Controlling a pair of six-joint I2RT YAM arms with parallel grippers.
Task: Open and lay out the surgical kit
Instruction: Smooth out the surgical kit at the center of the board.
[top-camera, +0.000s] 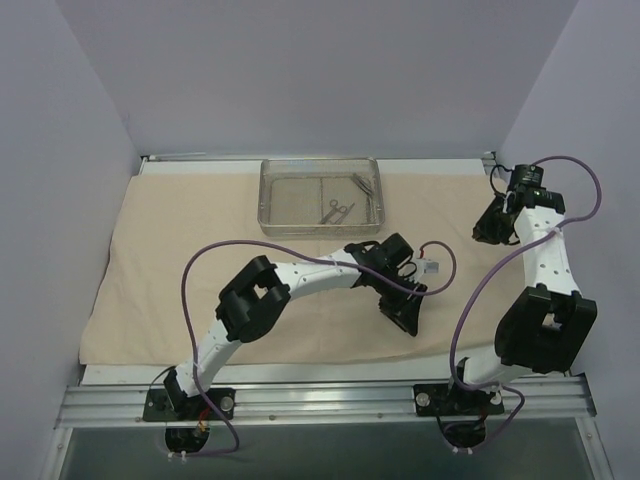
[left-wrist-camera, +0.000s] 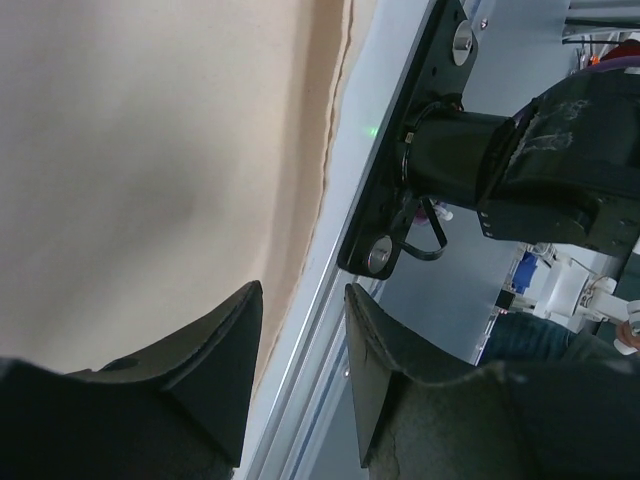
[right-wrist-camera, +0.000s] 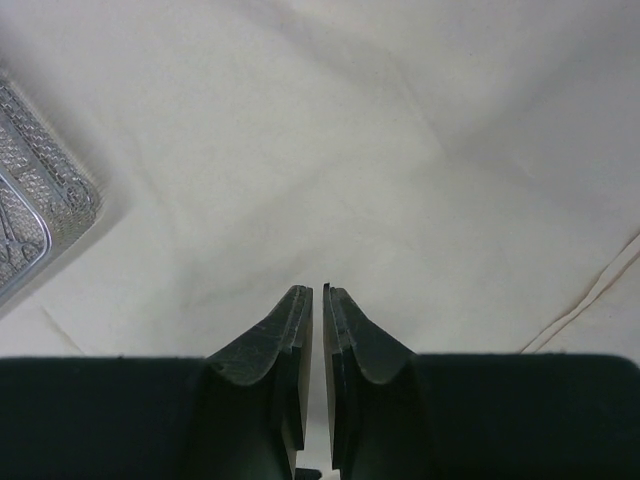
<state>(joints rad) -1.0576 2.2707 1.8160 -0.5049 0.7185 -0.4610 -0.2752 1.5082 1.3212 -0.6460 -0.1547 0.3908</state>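
The beige cloth wrap (top-camera: 180, 270) lies spread flat over the table. On its far middle sits the silver wire-mesh tray (top-camera: 268, 200), with thin ring-handled instruments (top-camera: 338, 210) inside it. My left gripper (top-camera: 408, 322) hangs over the cloth's near right edge, tilted toward the table front. In the left wrist view it (left-wrist-camera: 300, 290) is open and empty above the cloth (left-wrist-camera: 150, 150) hem. My right gripper (top-camera: 486, 232) hovers over the cloth at the right. In the right wrist view its (right-wrist-camera: 323, 290) jaws are almost together with nothing between them, and a corner of the tray (right-wrist-camera: 40, 200) shows at left.
A metal rail (top-camera: 320, 400) runs along the near table edge and carries both arm bases. The right arm's base (left-wrist-camera: 440, 150) shows close in the left wrist view. Purple cables (top-camera: 200, 270) loop over the cloth. Pale walls enclose the back and sides.
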